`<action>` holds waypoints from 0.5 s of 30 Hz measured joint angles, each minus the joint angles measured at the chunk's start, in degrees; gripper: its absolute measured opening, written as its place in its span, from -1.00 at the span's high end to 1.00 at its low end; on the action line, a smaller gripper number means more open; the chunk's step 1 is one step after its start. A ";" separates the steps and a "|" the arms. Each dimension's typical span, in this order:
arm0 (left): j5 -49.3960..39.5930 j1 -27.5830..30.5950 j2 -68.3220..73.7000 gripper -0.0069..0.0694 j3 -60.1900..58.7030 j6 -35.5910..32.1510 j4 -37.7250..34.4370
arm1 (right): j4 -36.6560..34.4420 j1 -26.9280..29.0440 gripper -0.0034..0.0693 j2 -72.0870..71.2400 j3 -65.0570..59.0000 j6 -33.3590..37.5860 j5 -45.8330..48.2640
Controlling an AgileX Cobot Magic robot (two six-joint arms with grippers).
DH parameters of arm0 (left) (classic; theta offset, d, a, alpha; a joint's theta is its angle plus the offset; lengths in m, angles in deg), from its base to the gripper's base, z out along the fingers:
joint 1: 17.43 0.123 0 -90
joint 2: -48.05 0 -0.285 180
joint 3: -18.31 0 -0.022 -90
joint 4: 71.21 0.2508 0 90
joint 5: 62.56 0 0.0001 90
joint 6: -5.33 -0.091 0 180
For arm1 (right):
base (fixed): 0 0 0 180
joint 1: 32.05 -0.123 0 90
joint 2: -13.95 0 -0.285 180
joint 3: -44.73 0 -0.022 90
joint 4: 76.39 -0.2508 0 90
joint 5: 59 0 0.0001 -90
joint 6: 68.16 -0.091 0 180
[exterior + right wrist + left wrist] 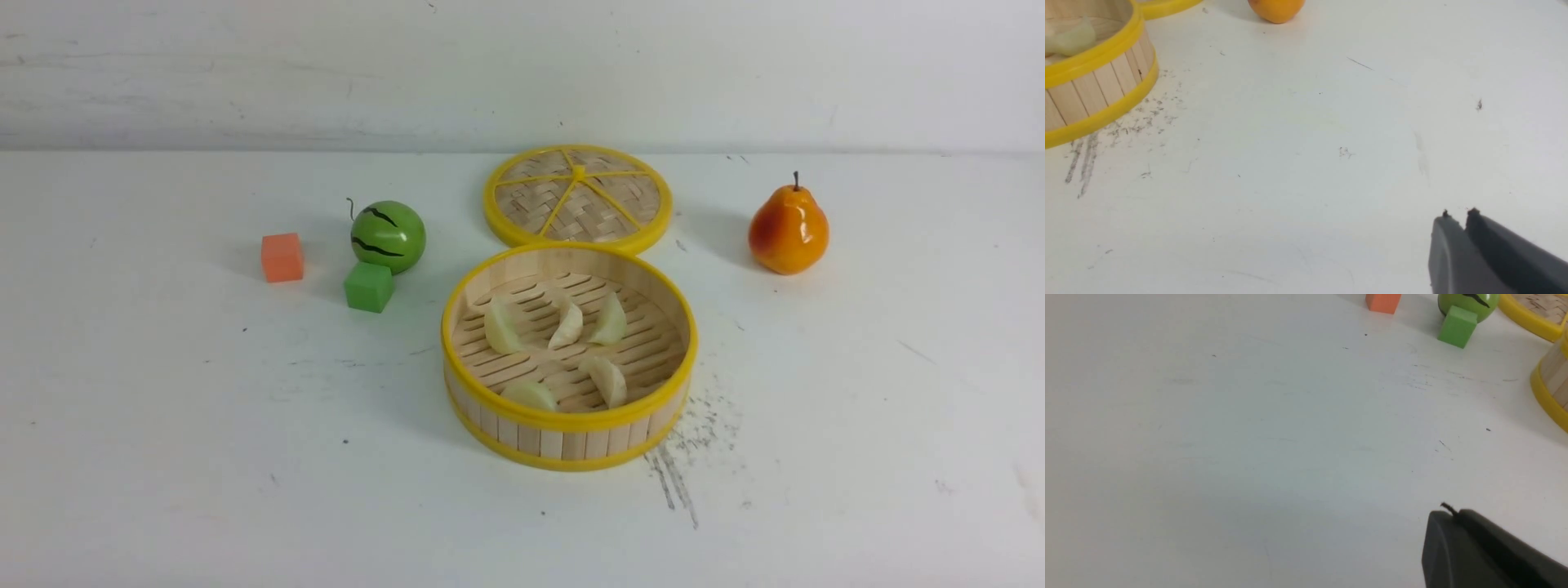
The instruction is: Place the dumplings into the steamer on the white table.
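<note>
Front view: five dumplings (567,325) lie inside the steamer (569,426) at table centre, its lid (578,196) touching at 12 o'clock. Left wrist view: the left gripper (1447,516) sits clenched, empty. Right wrist view: the right gripper (1458,218) shows a slim gap, grasping nothing; a careless sweep could nudge the steamer.

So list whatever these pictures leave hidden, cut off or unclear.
- Front view: both arms out of frame; steamer near wall hides part of the nearest dumpling.
- Left wrist view: steamer, lid and watermelon cut by edges.
- Right wrist view: pear cropped; right hand gap barely visible.
</note>
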 joint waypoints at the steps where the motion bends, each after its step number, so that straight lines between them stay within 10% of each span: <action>1: 0.00 0.00 0.00 0.86 0.00 0.00 0.00 | 0.00 0.00 0.74 0.00 0.00 0.00 0.00; 15: 0.00 0.00 0.00 0.84 -0.06 -0.11 0.00 | 0.00 0.00 0.68 0.00 0.00 0.00 0.00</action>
